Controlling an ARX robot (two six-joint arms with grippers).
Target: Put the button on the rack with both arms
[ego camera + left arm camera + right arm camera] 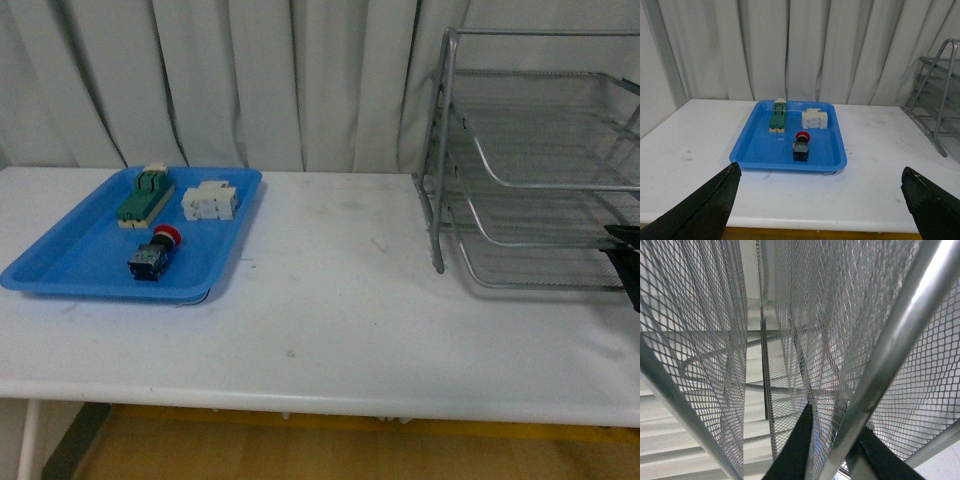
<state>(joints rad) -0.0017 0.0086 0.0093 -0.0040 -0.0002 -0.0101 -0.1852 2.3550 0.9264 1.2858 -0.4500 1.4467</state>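
Note:
The button with its red cap lies in the blue tray at the table's left; the left wrist view shows the button ahead of my left gripper. That gripper is open, its dark fingertips wide apart above the table's near edge, well short of the tray. The silver wire-mesh rack stands at the right. My right gripper is shut on the rack's metal tube, mesh filling that view. Only a dark piece of the right gripper shows at the front view's right edge.
The blue tray also holds a green-topped beige block and a white blocky component. White curtains hang behind the table. Bare white tabletop lies between tray and rack.

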